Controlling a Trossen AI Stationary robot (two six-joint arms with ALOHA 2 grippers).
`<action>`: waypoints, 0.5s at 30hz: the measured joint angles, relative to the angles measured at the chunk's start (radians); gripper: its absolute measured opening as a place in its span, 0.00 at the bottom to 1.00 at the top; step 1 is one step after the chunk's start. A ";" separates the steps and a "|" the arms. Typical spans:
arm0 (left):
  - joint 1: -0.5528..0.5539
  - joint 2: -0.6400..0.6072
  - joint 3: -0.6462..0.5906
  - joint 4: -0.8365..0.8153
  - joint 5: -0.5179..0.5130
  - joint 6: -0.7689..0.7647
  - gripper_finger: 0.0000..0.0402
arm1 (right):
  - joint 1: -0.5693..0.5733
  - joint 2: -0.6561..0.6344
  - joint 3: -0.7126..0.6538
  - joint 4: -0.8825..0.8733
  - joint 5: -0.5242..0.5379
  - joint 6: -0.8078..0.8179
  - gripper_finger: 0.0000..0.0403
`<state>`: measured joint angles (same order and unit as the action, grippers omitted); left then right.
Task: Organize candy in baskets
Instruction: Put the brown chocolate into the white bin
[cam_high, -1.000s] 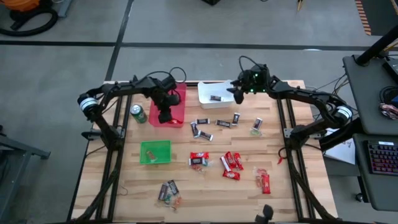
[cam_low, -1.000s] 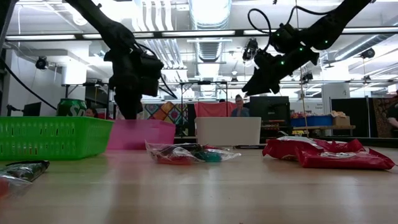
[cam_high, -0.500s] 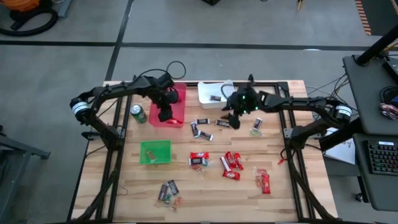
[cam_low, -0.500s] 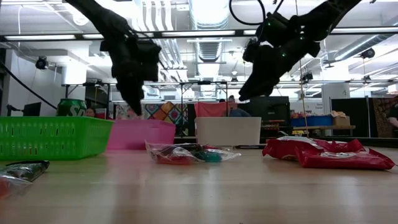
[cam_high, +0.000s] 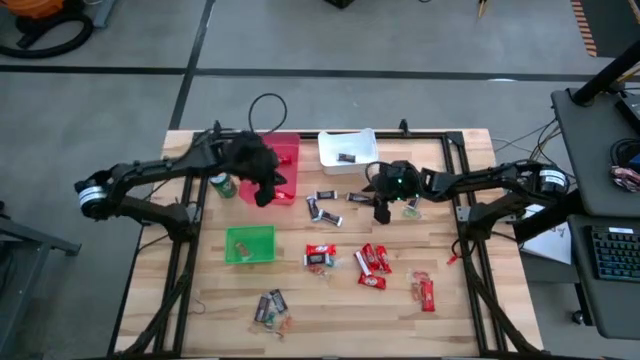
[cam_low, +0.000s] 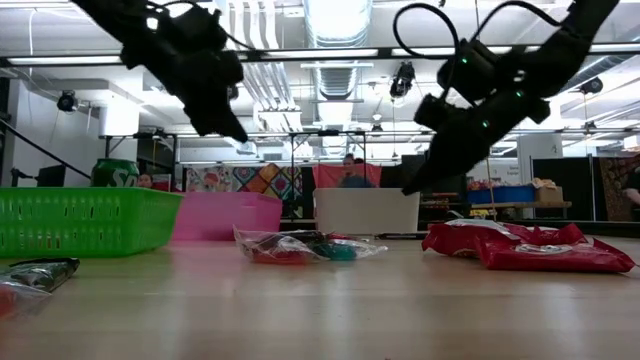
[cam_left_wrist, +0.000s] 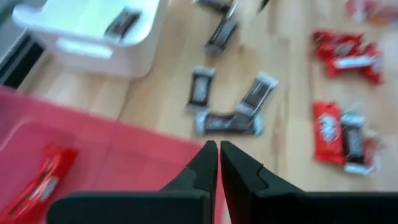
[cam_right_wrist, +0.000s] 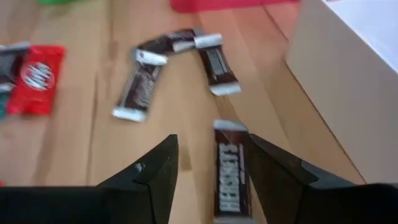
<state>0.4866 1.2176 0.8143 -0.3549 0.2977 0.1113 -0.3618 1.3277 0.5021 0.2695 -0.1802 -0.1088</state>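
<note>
Candy lies scattered on the wooden table: dark bars (cam_high: 322, 207), red bars (cam_high: 372, 262) and mixed pieces (cam_high: 272, 308). My right gripper (cam_right_wrist: 214, 155) is open, low over the table, with one dark Hershey's bar (cam_right_wrist: 227, 168) lying flat between its fingers and lengthwise along them; I see no touch. My left gripper (cam_left_wrist: 217, 149) is shut and holds nothing, raised above the near edge of the red basket (cam_high: 283, 160), where a red bar (cam_left_wrist: 42, 177) lies. The white basket (cam_high: 347, 150) holds one dark bar (cam_high: 346, 157). The green basket (cam_high: 250, 244) stands nearer the front.
A green soda can (cam_high: 222, 184) stands left of the red basket, under my left arm. The white basket's wall (cam_right_wrist: 336, 93) is close beside my right gripper. Black frame rails run along the table's left and right sides. Bare wood lies near the front edge.
My left gripper has risen from the red basket, tipped toward level and stayed shut, while its arm drew back toward the table's left. My right gripper has swung from above the white basket toward the near edge and come down over the dark bars.
</note>
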 joint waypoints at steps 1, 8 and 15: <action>-0.017 -0.020 -0.028 0.045 0.000 -0.012 0.01 | 0.000 0.000 -0.018 0.022 0.017 -0.009 0.42; -0.082 -0.104 -0.147 0.345 0.000 0.017 0.01 | 0.000 0.000 -0.082 0.126 0.087 -0.022 0.42; -0.084 -0.086 -0.186 0.530 0.000 0.000 0.01 | 0.005 0.031 -0.094 0.138 0.088 0.004 0.51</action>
<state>0.4031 1.1312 0.6281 0.1753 0.2977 0.1112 -0.3569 1.3585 0.4084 0.4070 -0.0925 -0.1051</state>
